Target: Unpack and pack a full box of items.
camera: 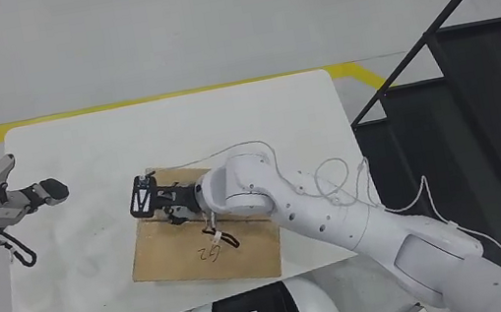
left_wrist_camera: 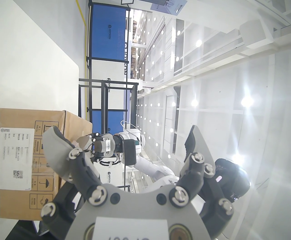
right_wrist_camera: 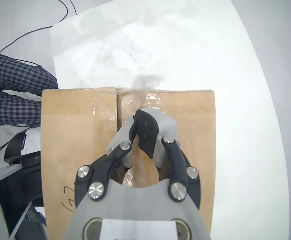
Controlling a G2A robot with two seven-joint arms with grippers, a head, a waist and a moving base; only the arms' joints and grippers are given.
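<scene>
A closed brown cardboard box (camera: 178,250) lies near the front of the white table (camera: 225,120), with handwriting on its top. My right gripper (camera: 144,198) rests on the box's left end. In the right wrist view its fingertips (right_wrist_camera: 145,122) are pressed together, shut, over the taped centre seam (right_wrist_camera: 118,106) of the box (right_wrist_camera: 79,127); whether they pinch the tape I cannot tell. My left gripper (camera: 35,182) hovers at the table's left edge, apart from the box. Its fingers (left_wrist_camera: 56,147) are spread open with nothing between them, facing the labelled side of the box (left_wrist_camera: 45,118).
Bare table surface lies left of and behind the box. A black metal stair frame (camera: 480,98) stands off the table's right side. A yellow floor line (camera: 122,106) runs behind the table. Loose white cables (camera: 334,177) hang along the right arm.
</scene>
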